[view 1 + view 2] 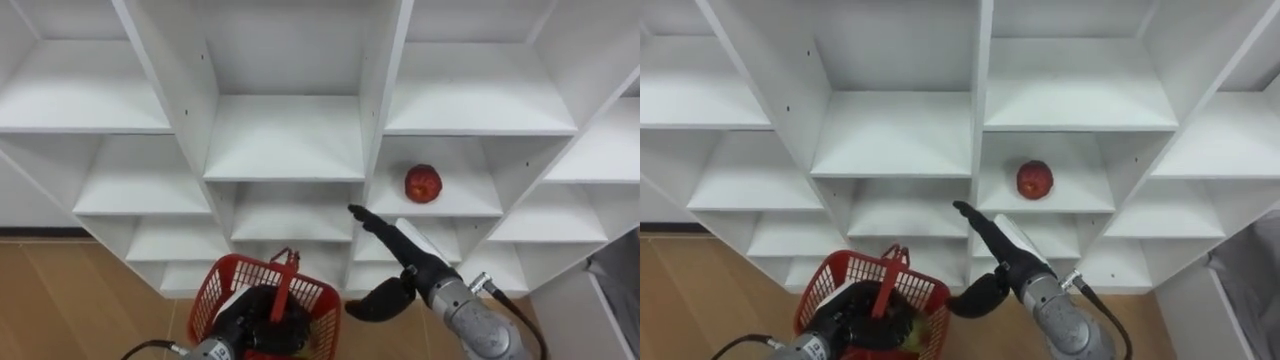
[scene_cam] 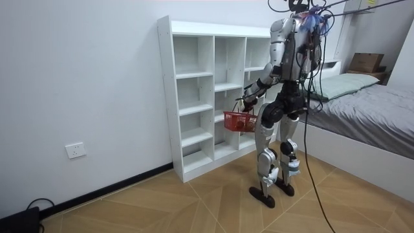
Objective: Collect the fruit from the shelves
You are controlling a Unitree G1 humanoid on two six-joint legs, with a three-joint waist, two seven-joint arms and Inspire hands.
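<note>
While the right hand (image 1: 405, 258) is hovering in front of the shelves with its fingers straight and its thumb hanging loose, holding nothing, the red fruit (image 1: 423, 183) is sitting above and a little to the right of the fingertips, alone on the board of its cubby. The fingertips are lining up with the upright divider (image 1: 384, 100) rather than the opening. I'm judging the risk to be a knock against that edge, or a straight-fingered poke sending a round fruit rolling to the back or off the lip.

Down at the lower left, the left hand (image 1: 255, 318) is curling round the handle of the red basket (image 1: 212, 300). It is hanging low and off to the side of the fruit's cubby, so a fumbled fruit is probably missing it and hitting the floor.

The shelf unit (image 1: 285, 140) is showing smooth white boards, slippery I'd guess. The robot is standing close before it on a wooden floor (image 2: 162, 200), with a bed (image 2: 369, 107) lying behind.
</note>
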